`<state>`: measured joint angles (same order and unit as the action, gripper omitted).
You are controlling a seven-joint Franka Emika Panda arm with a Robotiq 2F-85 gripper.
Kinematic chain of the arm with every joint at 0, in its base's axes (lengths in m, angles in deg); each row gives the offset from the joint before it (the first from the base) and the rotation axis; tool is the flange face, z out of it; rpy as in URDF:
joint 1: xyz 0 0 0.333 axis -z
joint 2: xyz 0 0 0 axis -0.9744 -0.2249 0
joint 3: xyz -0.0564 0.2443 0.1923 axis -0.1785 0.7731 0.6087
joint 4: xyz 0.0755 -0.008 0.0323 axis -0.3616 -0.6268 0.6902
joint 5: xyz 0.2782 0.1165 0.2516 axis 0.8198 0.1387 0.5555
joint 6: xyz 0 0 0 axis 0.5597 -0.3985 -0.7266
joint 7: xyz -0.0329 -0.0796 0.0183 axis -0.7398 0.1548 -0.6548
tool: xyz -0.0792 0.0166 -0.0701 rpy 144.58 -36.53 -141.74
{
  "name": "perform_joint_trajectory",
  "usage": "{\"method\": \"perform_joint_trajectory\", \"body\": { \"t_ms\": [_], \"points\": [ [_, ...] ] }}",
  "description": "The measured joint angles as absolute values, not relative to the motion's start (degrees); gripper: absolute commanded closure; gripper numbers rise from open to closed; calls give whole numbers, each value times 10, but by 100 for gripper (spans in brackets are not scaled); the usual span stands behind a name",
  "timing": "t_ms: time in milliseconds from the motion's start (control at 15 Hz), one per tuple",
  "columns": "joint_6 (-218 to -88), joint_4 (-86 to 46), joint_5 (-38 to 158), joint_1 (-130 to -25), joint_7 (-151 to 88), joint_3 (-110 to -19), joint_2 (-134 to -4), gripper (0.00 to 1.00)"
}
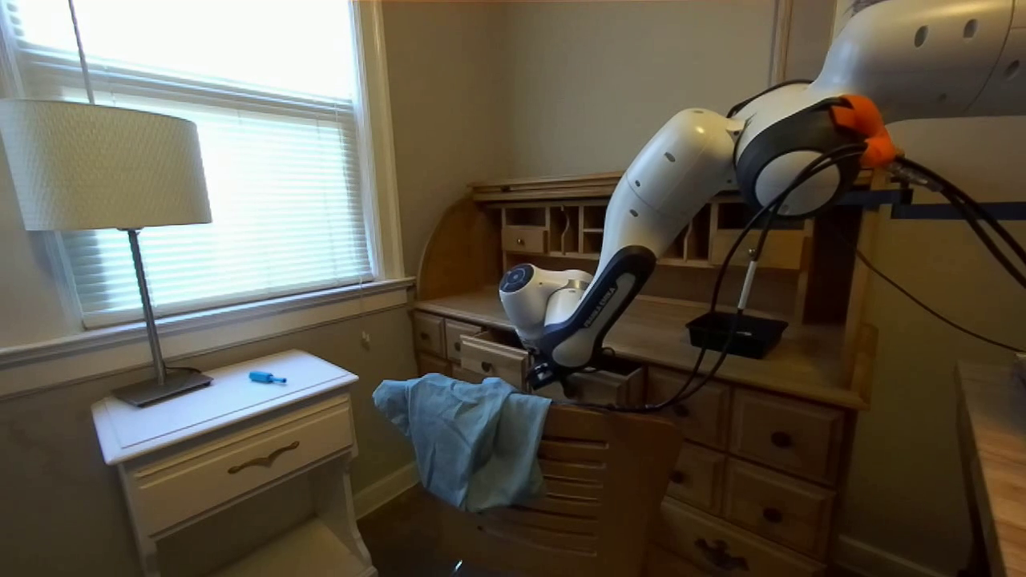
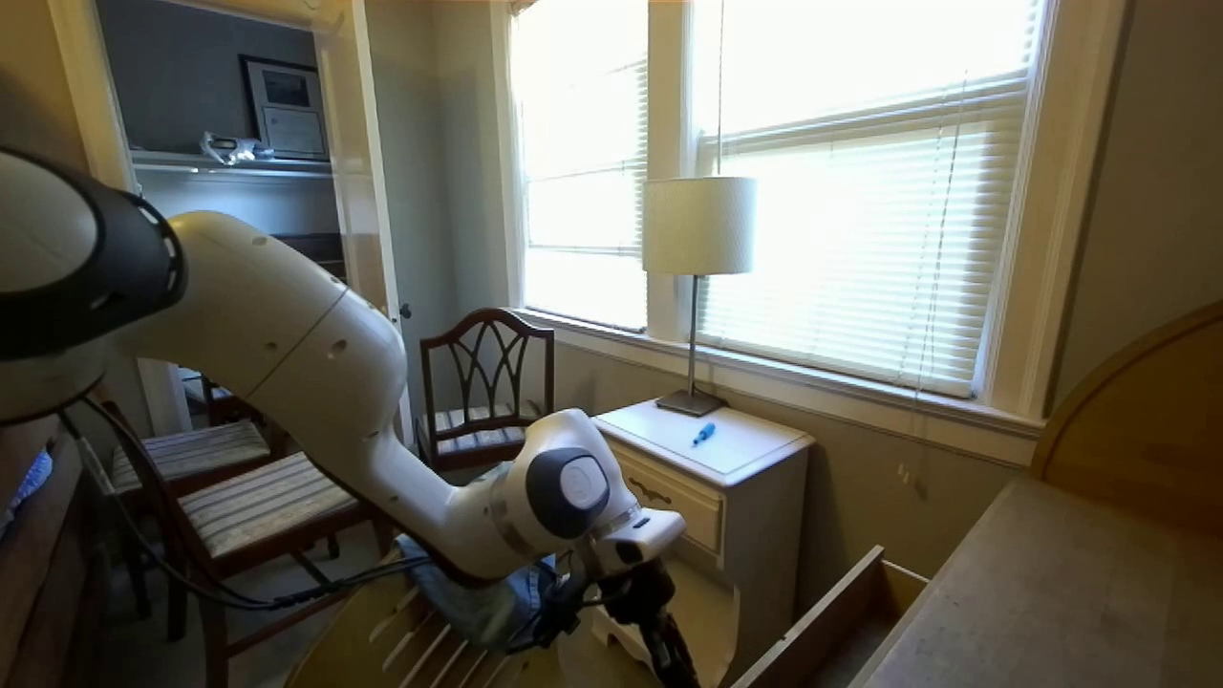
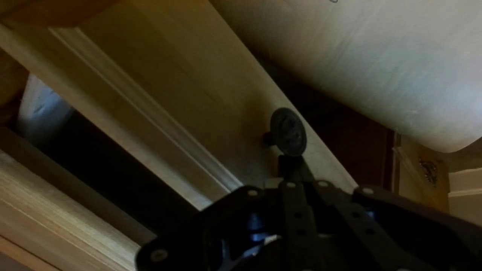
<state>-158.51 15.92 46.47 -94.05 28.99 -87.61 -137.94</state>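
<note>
Wrist view: your black gripper [image 3: 295,168], closed, beside round dark knob [image 3: 289,131] near edge of pale-wood drawer [image 3: 196,90]; likely drawer-moving, next needing alignment.

Arm [image 1: 673,180]: white with dark trim, entering from the upper right in an exterior view
Elbow [image 1: 801,180]: bent, held high
Forearm [image 2: 325,354]: slanting down from the elbow in both exterior views
Wrist [image 2: 573,487]: bent, low at the forearm's far end
Hand [image 3: 295,169]: black, below the wrist, pointing downward in both exterior views
Jaws: together, meeting in a narrow dark tip below the wrist view's centre
</note>
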Motion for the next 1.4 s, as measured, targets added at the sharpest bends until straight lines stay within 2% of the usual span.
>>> {"method": "perform_joint_trajectory", "body": {
  "t_ms": [1000,1400],
  "points": [
    [-1593,163,453,-935,335,-871,-1380,100],
    [-1725,163,451,-946,304,-883,-1370,100]
  ]
}}
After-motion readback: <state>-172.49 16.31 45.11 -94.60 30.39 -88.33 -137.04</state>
